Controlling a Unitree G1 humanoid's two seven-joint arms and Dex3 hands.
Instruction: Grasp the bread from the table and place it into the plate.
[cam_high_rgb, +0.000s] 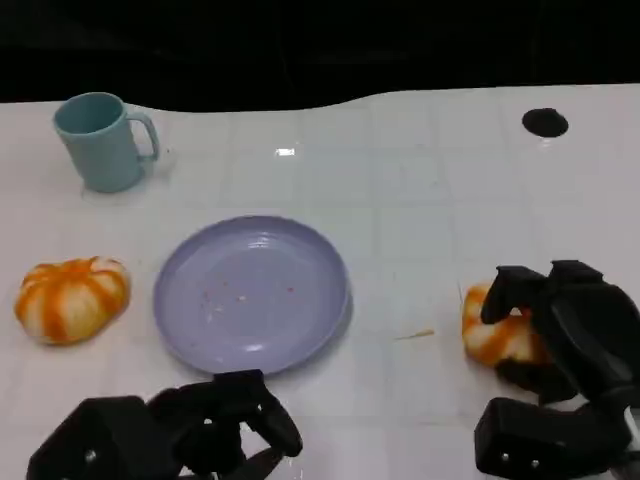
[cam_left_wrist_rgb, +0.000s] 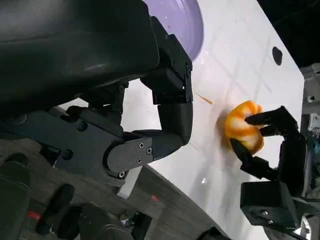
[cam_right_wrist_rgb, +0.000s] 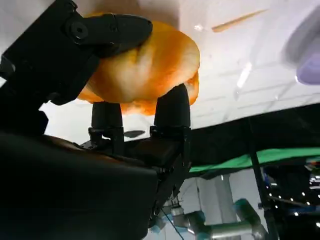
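Your left hand (cam_high_rgb: 200, 435) is hanging near the table's (cam_high_rgb: 420, 190) front edge, fingers curled in on nothing. Your right hand (cam_high_rgb: 560, 330) is gripping the bread (cam_high_rgb: 495, 335) on the table, right of the plate (cam_high_rgb: 250, 293).

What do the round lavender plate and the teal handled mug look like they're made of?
The round lavender plate looks like glossy plastic or melamine, judging by its soft highlights and uniform colour. The teal handled mug has a duller, matte finish, probably plastic too, though glazed ceramic cannot be ruled out.
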